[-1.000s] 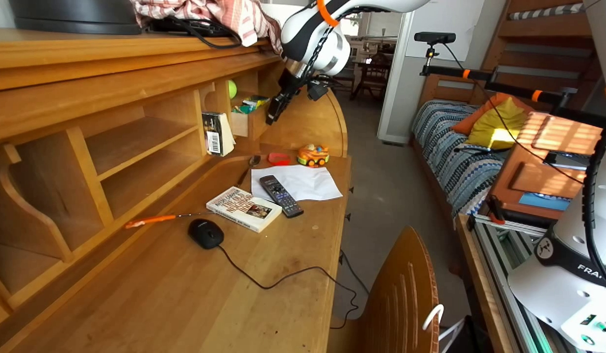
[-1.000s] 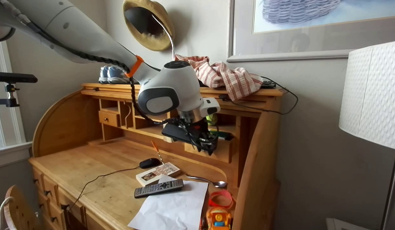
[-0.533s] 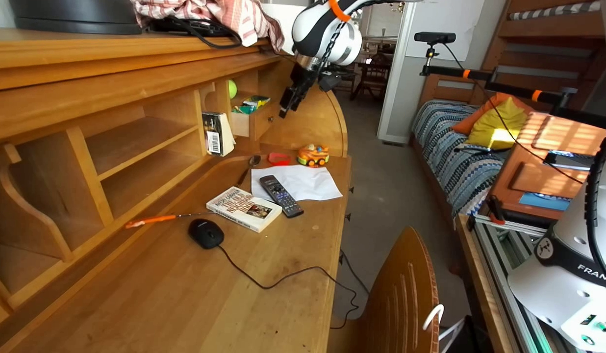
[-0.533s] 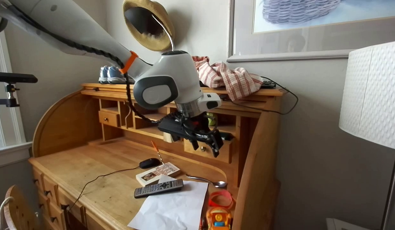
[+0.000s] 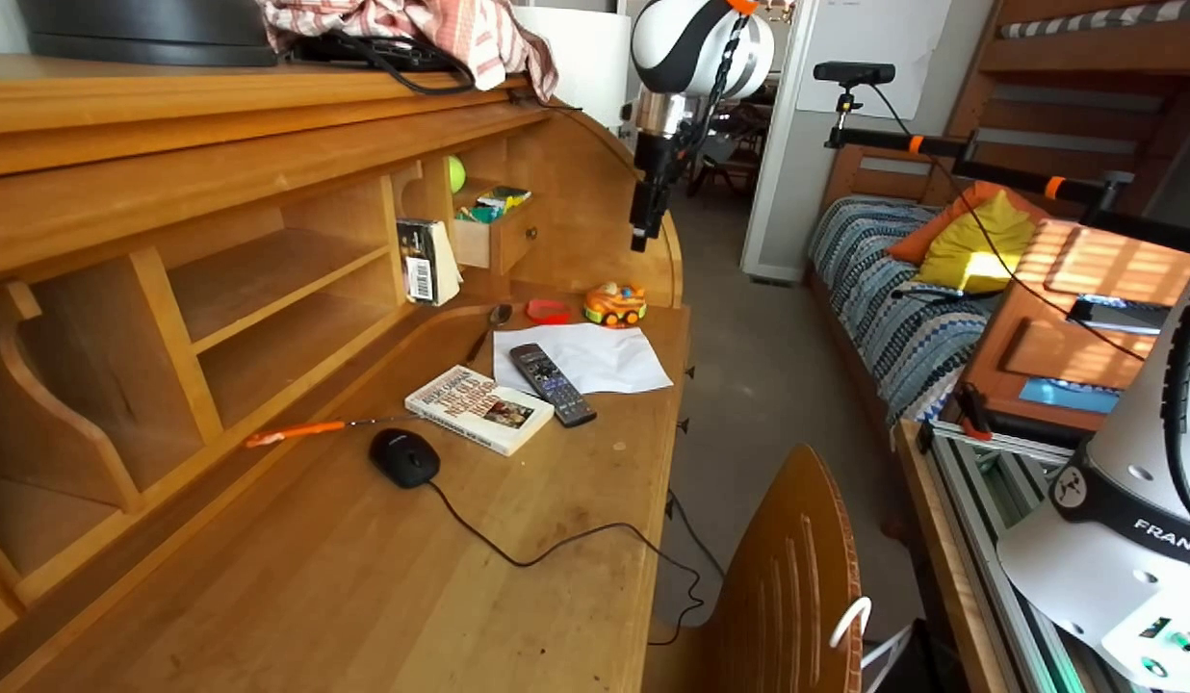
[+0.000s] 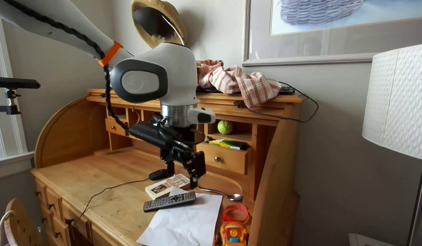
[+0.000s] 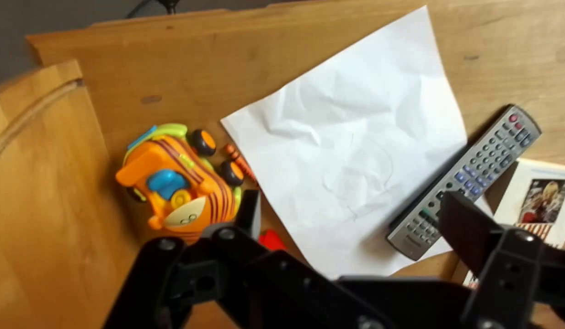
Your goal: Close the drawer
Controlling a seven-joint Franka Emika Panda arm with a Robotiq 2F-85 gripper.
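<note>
The small honey-coloured wooden drawer (image 6: pixel 233 163) sits in the desk's upper cubbies, below a tennis ball. It is pulled partway out; in an exterior view its front (image 5: pixel 514 241) juts past the cubby, and green and yellow packets show inside. A round metal knob (image 6: pixel 216 159) is visible on its face. My gripper (image 6: pixel 182 178) points down over the desk, in front of the drawer and apart from it. In the wrist view the gripper (image 7: pixel 353 212) is wide open, with nothing between its fingers; paper and remote lie below. The drawer is out of the wrist view.
Beneath the gripper are the white paper (image 7: pixel 355 137), remote (image 7: pixel 470 178) and orange toy car (image 7: pixel 182 183). A book (image 5: pixel 479 409), spoon (image 6: pixel 235 197) and red ring (image 6: pixel 236 213) lie nearby. The desk's curved side panel (image 6: pixel 277 164) rises beside the drawer.
My gripper has backed away from the drawer's face, tipped downward, and its jaws have spread. The knob, hidden a second ago, now shows. The drawer looks unmoved.
</note>
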